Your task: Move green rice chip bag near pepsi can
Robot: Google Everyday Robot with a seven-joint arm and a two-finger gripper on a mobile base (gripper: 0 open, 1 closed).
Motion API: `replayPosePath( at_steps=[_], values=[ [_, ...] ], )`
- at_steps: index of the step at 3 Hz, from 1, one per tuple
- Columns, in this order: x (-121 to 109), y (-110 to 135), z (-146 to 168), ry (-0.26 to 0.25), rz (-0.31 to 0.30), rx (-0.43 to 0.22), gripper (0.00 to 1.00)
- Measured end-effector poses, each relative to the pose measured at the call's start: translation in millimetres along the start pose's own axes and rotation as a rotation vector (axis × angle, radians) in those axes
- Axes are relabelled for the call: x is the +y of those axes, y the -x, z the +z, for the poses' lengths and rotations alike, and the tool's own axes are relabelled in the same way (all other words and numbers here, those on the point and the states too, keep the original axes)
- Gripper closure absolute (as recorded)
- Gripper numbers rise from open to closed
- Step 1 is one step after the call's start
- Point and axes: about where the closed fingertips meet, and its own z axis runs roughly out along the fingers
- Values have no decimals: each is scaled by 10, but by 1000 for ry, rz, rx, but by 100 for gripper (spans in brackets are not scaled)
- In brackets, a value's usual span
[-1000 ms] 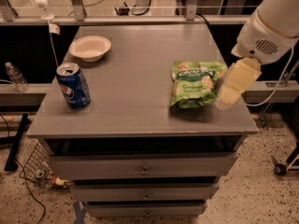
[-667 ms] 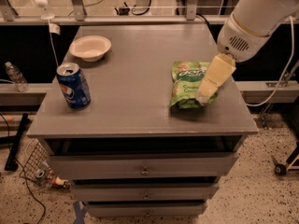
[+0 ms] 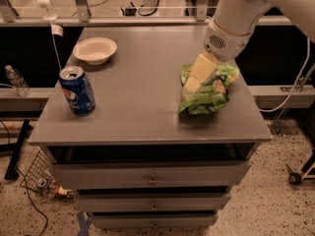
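Observation:
The green rice chip bag (image 3: 210,96) lies flat on the right side of the grey cabinet top (image 3: 140,97). The pepsi can (image 3: 77,90) stands upright near the left front corner, far from the bag. My gripper (image 3: 195,78), pale yellow under the white arm, hangs over the left part of the bag and covers some of it. I cannot see whether it touches the bag.
A white bowl (image 3: 95,49) sits at the back left of the top. A clear plastic bottle (image 3: 17,81) stands on a ledge off to the left. Drawers (image 3: 152,176) are below the top. Cables and rails run behind.
My gripper has moved left from the bag's right edge to over the bag's left part. The bag and the can have not moved.

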Motion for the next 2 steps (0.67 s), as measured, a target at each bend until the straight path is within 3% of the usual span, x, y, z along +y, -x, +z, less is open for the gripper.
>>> replayPosePath(
  at_steps=[1, 2],
  values=[
    [-166, 45, 146, -41, 151, 61, 0],
    [-247, 32, 231, -50, 223, 82, 0]
  ],
)
